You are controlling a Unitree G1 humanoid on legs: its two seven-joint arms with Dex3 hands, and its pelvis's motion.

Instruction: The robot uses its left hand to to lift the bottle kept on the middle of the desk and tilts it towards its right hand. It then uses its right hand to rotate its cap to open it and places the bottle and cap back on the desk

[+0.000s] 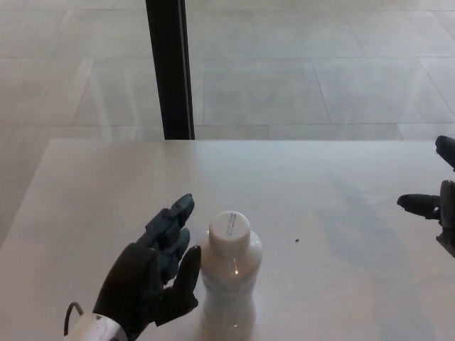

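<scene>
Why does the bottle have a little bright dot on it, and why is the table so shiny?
Head view: the dot on the bottle is glare from a light. The pale desk looks washed out, with faint grey shadows on its right side. The left robot hand looks slightly soft. The right robot hand is cut off by the picture's edge.
</scene>
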